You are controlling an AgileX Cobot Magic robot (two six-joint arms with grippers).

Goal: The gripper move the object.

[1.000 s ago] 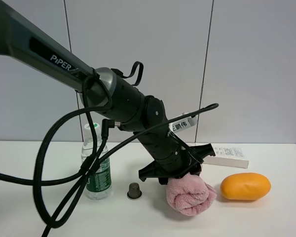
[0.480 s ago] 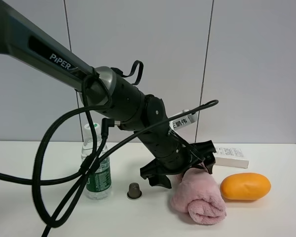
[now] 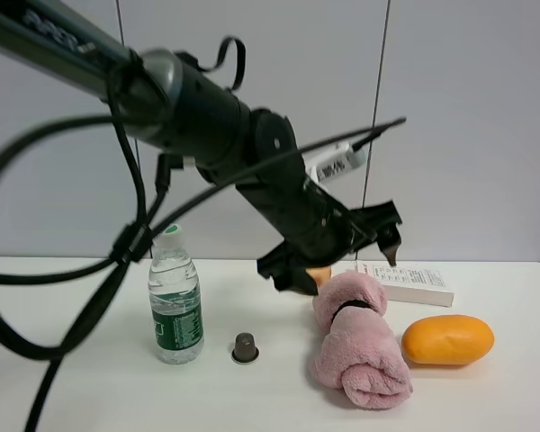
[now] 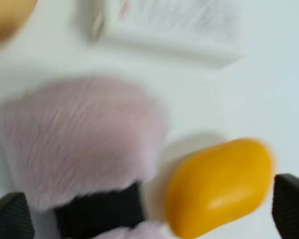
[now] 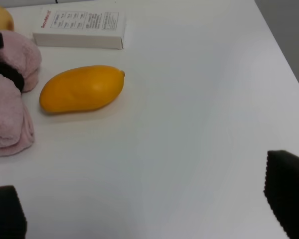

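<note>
On a white table (image 3: pixel 252 405) stand 1 pink rolled towel (image 3: pixel 355 346), 1 mango (image 3: pixel 447 339), 1 water bottle (image 3: pixel 175 306), 1 white box (image 3: pixel 407 282), 1 small dark capsule (image 3: pixel 245 347) and 1 peach-coloured ball (image 5: pixel 0 19), partly hidden behind the towel. The left gripper (image 3: pixel 340 265) hangs just above the towel's far end, fingers spread wide, gripping nothing; whether it brushes the pile cannot be told. The towel lies between capsule and mango, just beside the mango, a black band (image 3: pixel 354 308) round its middle. The right gripper (image 5: pixel 147 201) hovers over bare table, fingers wide apart and empty.
</note>
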